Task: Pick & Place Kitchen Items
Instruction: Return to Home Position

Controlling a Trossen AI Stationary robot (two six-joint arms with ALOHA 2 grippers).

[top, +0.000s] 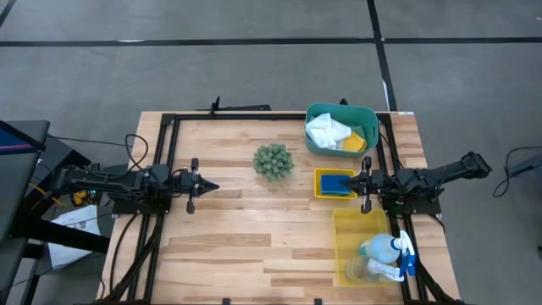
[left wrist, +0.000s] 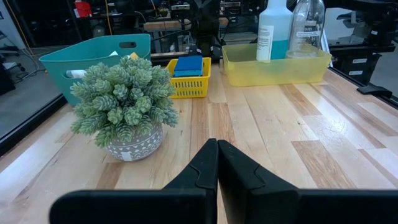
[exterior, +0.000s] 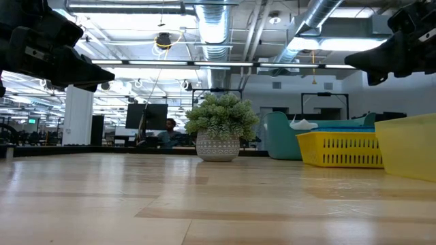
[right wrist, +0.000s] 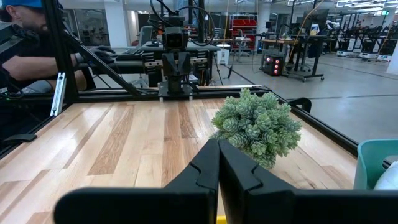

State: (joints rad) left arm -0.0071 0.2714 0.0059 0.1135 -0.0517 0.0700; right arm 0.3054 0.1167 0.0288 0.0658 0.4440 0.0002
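Pincer state: left pincer (top: 206, 186) has its fingers pressed together and holds nothing. It hangs over the left side of the counter (top: 237, 246), clear of everything. Right pincer (top: 352, 180) is also together and empty, with its tips at the edge of the small yellow basket (top: 322, 194).

Progress, judging from the layout: looks essentially done.
- Blue sponge (top: 336, 182) lies in the small yellow basket.
- White cloth (top: 325, 130) and yellow sponge (top: 355, 141) are in the teal bin (top: 375, 125).
- Spray bottle (top: 383, 247) and clear spray bottle stand in the big yellow bin (top: 350, 227).
- No kitchen item is loose on the counter. Only the plant ball (top: 273, 161) stands there, between the arms.
- Green sponge: can't spot it, possibly under the cloth.
- Left to do: probably just parking both arms.

Writing: the spray bottle carries a white label (left wrist: 265, 38), print too small to read. No brand legible anywhere.
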